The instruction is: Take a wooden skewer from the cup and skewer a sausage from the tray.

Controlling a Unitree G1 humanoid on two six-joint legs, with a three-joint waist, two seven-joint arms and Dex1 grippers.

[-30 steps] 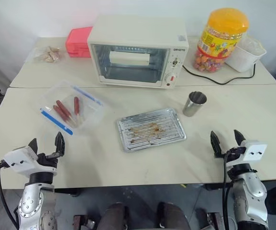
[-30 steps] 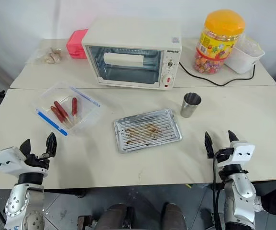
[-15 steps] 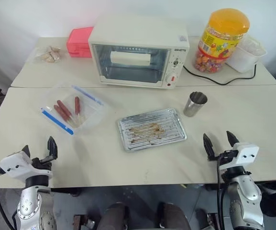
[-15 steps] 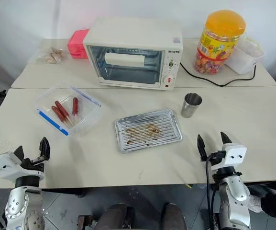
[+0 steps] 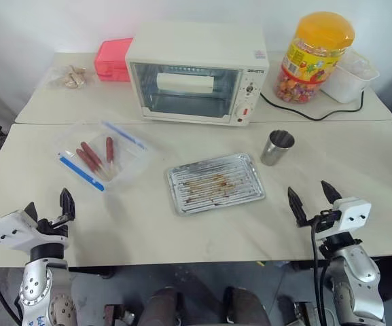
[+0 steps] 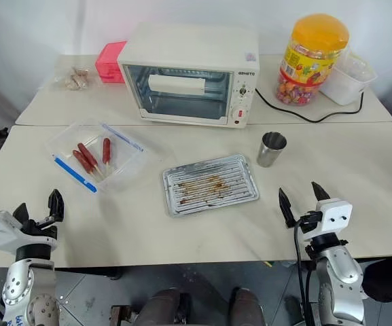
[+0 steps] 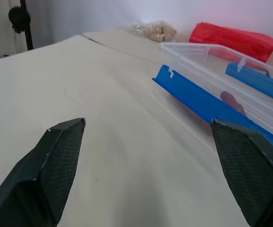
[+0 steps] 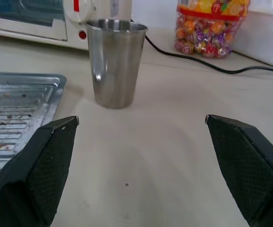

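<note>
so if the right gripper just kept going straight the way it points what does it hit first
Most likely the cup: it stands ahead of the open right gripper, slightly off centre, with bare table between. Depth is hard to judge.

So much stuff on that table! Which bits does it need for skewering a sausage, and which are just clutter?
Needed: cup, tray, sausages lying in the clear box.
Clutter: oven, candy jar, red box, white tub, snack bag.

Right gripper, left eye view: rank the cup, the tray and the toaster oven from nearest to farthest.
From the right gripper:
1. Cup, just ahead, slightly to its left.
2. Tray, at the table's middle, further left.
3. Toaster oven, at the back.
</note>
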